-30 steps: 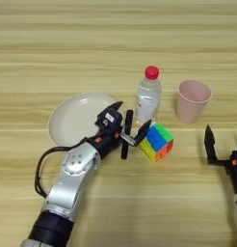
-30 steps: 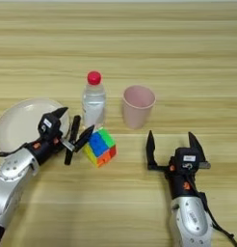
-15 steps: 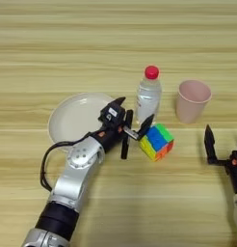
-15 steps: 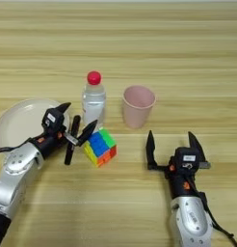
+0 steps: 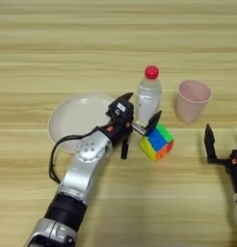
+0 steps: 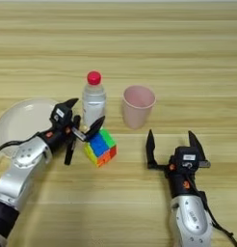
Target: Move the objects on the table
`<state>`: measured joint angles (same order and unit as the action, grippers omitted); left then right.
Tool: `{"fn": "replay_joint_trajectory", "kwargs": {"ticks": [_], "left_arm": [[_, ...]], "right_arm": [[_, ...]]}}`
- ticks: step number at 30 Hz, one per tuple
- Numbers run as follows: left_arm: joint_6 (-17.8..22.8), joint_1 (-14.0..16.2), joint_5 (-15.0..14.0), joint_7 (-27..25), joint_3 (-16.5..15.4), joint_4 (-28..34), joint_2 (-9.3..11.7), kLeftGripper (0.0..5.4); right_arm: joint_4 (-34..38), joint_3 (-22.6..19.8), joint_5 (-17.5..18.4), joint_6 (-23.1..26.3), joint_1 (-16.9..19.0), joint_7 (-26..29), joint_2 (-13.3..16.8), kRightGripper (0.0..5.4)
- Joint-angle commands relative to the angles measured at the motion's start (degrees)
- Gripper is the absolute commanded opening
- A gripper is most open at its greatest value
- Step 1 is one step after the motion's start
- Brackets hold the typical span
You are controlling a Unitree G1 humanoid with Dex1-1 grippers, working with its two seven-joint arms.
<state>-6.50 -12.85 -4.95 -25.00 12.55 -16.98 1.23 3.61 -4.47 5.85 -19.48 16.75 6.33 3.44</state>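
Note:
A multicoloured puzzle cube [image 5: 157, 142] lies on the wooden table [image 5: 115, 43], just in front of a clear bottle with a red cap [image 5: 149, 96]. My left gripper [image 5: 139, 135] is open at the cube's left side. One finger reaches up between bottle and cube, and the other points up, left of the bottle. I cannot tell whether it touches the cube. My right gripper [image 6: 172, 147] stands open at the lower right, upright, with nothing between its fingers. A cream round plate [image 5: 74, 118] lies behind the left arm.
A pink cup [image 5: 192, 100] stands upright to the right of the bottle, behind the right gripper. The left forearm, with a black cable, runs from the bottom left edge up across the plate's near rim.
The left gripper has moved right, toward the cube, and its lower finger now reaches the cube's top edge. Cube, bottle, cup and right gripper have stayed put.

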Motion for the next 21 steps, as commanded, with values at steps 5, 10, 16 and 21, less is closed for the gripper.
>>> {"fn": "replay_joint_trajectory", "kwargs": {"ticks": [5,10,16,21], "left_arm": [[-2.1,-3.8,0.9,0.4,-0.5,-5.9,-1.2,5.37],[-2.3,-4.4,0.8,0.2,-0.6,-6.0,-1.5,5.37],[-2.9,-5.5,0.9,0.3,-0.7,-7.9,-2.1,5.37],[-3.6,-7.1,0.9,0.4,-1.2,-10.4,-2.7,5.37]], "right_arm": [[0.0,-0.2,-0.3,0.0,-0.2,-0.5,-0.2,5.40],[0.0,-0.3,-0.4,-0.1,-0.3,-0.6,-0.2,5.40],[0.1,-0.2,-0.4,-0.1,-0.3,-0.9,-0.1,5.40],[0.1,-0.2,-0.4,-0.2,-0.2,-0.9,-0.1,5.40]]}}
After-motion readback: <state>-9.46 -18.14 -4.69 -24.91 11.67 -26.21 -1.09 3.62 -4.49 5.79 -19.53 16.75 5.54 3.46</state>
